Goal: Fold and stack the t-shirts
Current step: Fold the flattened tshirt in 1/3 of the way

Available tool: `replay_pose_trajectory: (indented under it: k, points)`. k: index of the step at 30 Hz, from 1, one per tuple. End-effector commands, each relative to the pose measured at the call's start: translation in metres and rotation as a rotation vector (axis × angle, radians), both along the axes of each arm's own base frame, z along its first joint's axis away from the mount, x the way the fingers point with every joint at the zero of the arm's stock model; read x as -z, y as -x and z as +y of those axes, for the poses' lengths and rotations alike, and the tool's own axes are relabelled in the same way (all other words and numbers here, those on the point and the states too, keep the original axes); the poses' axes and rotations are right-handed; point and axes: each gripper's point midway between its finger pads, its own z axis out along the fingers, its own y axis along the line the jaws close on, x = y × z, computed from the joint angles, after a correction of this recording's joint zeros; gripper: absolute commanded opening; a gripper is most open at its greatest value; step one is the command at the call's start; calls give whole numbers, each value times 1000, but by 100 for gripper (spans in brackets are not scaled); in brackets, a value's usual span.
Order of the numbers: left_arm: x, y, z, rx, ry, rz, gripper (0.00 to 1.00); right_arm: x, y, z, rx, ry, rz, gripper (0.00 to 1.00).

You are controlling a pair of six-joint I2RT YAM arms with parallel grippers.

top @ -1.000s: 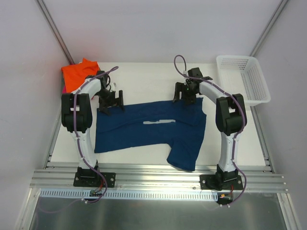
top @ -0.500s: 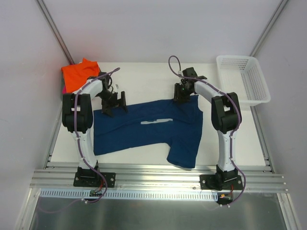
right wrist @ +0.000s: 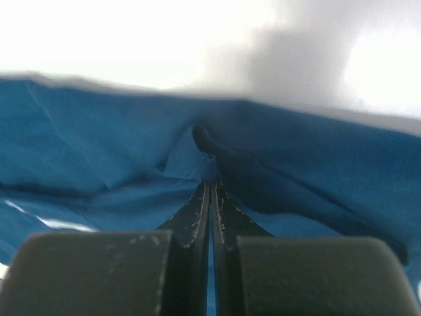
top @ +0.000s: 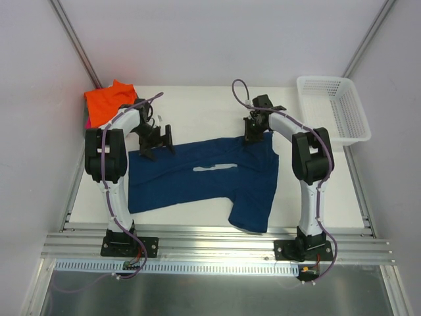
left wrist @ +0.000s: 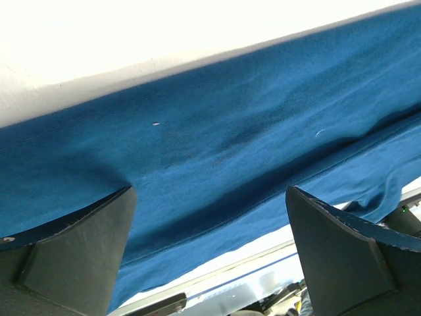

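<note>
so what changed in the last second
The right gripper closed, pinching the far edge of the navy blue cloth t-shirt, whose right side drew slightly inward. The left gripper stayed open over the shirt; the folded orange t-shirt and white plastic lattice basket did not move.

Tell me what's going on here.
Two robot arms are working on a navy t-shirt spread on the table. The right gripper is shut on a pinch of cloth at the shirt's far edge. The left gripper hangs wide open over the far left edge, gripping nothing. An orange t-shirt sits in the far left corner, and a white basket stands at the far right.
</note>
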Motion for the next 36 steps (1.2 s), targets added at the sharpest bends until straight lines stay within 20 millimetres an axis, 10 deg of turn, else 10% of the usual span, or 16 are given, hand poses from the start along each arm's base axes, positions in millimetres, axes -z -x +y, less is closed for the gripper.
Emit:
replay_pose_trajectory:
  k: [1,8,25,31,33,36]
  points:
    - [-17,-9,-2,-12,32,-25,99,-45,19,-28,-2,50,-36,1]
    - [-12,-15,-4,-24,46,-13,99,-85,74,-31,-66,58,-66,1]
    - [-19,-20,-15,-23,92,-21,99,-98,194,8,-309,52,-21,2]
    - [-22,-22,-19,-7,85,-37,99,-93,218,-4,-304,97,1,40]
    - [-24,-20,-19,-3,81,-42,99,-93,215,-12,-281,135,-28,74]
    - [-24,-17,-18,5,65,-44,99,-91,203,-18,-233,151,-57,91]
